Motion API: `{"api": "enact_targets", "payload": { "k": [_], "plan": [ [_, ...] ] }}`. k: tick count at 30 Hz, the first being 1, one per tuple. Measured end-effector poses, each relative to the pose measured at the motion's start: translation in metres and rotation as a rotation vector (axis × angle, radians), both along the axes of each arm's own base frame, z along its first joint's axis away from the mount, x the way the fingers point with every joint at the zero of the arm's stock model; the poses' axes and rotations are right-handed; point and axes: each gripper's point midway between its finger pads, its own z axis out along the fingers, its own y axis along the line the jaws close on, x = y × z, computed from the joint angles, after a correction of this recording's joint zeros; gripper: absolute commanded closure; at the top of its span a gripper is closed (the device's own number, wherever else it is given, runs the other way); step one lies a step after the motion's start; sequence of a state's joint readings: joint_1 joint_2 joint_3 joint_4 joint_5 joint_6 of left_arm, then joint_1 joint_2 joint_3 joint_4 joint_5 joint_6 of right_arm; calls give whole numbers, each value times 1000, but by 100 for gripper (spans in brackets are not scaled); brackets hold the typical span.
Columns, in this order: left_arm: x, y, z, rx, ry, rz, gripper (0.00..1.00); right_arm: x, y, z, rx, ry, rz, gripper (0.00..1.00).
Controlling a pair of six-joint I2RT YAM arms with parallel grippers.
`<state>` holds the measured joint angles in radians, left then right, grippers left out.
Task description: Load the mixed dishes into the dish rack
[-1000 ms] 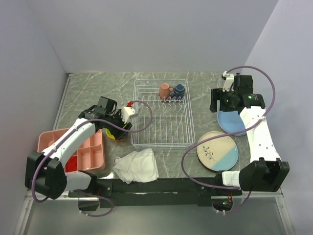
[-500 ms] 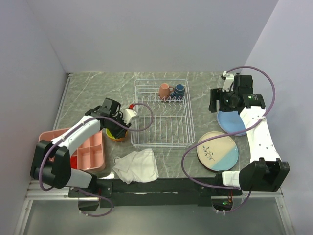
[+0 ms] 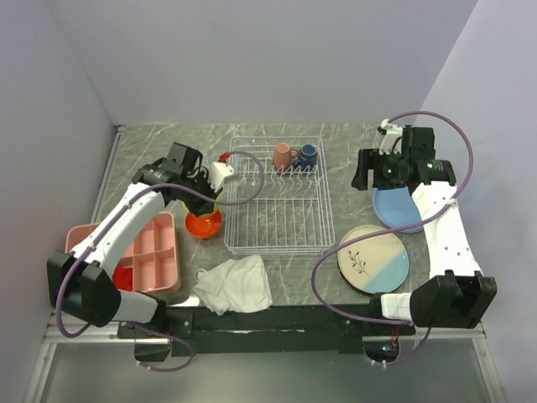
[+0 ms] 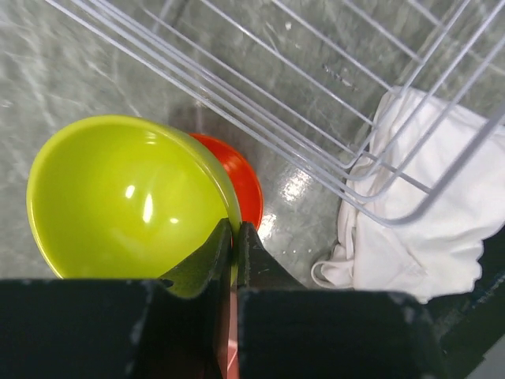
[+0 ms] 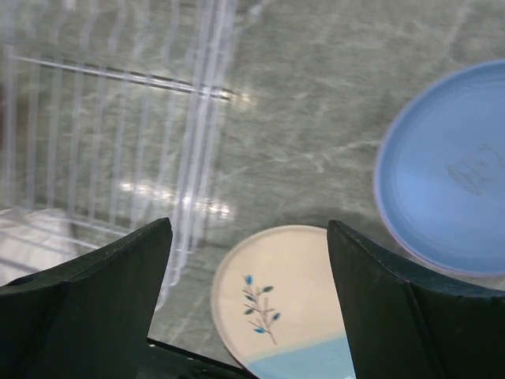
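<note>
My left gripper (image 4: 234,237) is shut on the rim of the lime-green bowl (image 4: 118,197) and holds it tilted above the table. Under it stands the orange bowl (image 4: 246,183), just left of the dish rack (image 3: 275,227). From above, the left gripper (image 3: 200,201) hides most of the green bowl and only the orange bowl (image 3: 204,224) shows whole. A pink mug (image 3: 283,155) and a dark-blue mug (image 3: 308,154) stand at the rack's far end. My right gripper (image 3: 371,172) hangs open and empty beside the light-blue plate (image 5: 450,181), above the cream-and-blue plate (image 5: 292,292).
A white cloth (image 3: 235,284) lies crumpled at the rack's near left corner. A pink divided tray (image 3: 147,262) with something red in it sits at the near left. Grey walls close in the table on both sides and at the back.
The left gripper has shut on the lime-green bowl's rim and raised it off the orange bowl, which now shows whole. The right arm has hardly moved.
</note>
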<state>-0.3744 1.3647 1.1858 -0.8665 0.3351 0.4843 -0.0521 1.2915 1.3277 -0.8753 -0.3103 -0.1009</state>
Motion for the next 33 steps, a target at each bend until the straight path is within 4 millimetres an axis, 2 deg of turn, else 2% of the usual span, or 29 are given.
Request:
{"api": "enact_targets", "payload": {
  "k": [2,4,6,10,12,15,18,22,26,27,33],
  "plan": [
    [4,-2,19,-15,-25,2,99,0,10,6,49,-9,28,12],
    [11,-7,48,-66,-75,0,99,0,22,12,117,-16,54,12],
    [18,-15,80,-155,-130,-15,99,-1,45,23,247,-26,104,12],
    [18,-36,136,-456,-180,-64,99,-1,94,45,582,-12,196,10],
    [14,-47,151,-624,-163,-89,99,-4,114,46,710,33,248,10],
    [11,-68,155,-858,-58,-105,99,-8,132,42,847,118,280,10],
    [18,-84,148,-1008,139,-75,99,-11,149,41,929,182,300,10],
    [39,-95,145,-1105,294,-27,99,-17,177,45,979,244,350,10],
    [38,-103,151,-1158,368,-17,99,-15,191,43,1001,268,368,8],
    [36,-106,153,-1166,379,-23,99,-13,191,40,1005,263,366,0],
    [25,-126,155,-1195,458,-49,99,-2,197,-4,1065,330,299,0]
  ]
}}
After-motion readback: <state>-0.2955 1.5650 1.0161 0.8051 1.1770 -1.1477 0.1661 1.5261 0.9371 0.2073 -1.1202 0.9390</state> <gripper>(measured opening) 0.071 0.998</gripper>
